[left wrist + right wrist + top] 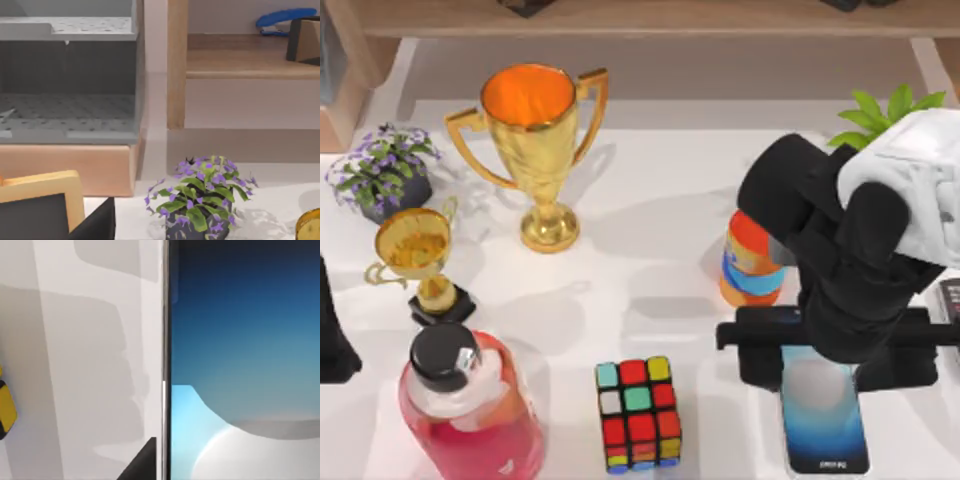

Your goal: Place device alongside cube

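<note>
On the white bench (660, 250) the top view counts one cube (639, 414), one device (823, 415), two gold trophies, one pink bottle (470, 405) with a black cap, one orange can (750, 262) and one pot of purple flowers (382, 172). The large trophy (535, 140) stands toward the far edge, and the small trophy (418, 262) stands nearer the left edge. A green plant (885, 112) shows behind the right arm, and a dark gadget (950, 300) sits at the right edge.

The device lies flat at the near edge, right of the middle. Its long axis runs from far to near, with the small white text at the end closest to the near edge. The right gripper (840, 350) is directly over the device's far end, its black crossbar covering that part. Whether its fingers are wide, narrow or holding the device cannot be told. In the right wrist view the device (245, 365) shows its blue and white screen, with bare bench (80, 365) along its straight edge.

The cube sits at the near edge, apart from the device, with an open strip of bench between them. The bottle stands near the cube on its other side. The can stands just beyond the device's far end.

The left arm sits at the left edge. Its wrist view looks at the flowers (200, 200).
</note>
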You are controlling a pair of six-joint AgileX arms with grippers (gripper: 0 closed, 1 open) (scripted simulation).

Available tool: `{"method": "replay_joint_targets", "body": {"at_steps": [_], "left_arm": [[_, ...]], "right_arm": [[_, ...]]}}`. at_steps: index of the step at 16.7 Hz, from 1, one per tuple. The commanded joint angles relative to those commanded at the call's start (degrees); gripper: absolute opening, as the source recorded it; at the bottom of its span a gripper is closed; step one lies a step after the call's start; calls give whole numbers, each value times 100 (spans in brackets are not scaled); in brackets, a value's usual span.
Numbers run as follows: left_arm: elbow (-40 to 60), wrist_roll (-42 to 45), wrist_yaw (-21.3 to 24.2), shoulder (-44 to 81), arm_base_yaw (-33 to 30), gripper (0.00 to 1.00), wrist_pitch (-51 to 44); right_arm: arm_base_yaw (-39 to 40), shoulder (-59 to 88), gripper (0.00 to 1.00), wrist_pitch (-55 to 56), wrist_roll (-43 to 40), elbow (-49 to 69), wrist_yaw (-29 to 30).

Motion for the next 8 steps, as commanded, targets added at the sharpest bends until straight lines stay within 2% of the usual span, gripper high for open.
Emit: {"method": "replay_joint_targets", "body": {"at_steps": [8], "left_arm": [[0, 0, 0, 0, 0, 100, 0]], "right_arm": [[96, -35, 0, 299, -253, -86, 41]]}}
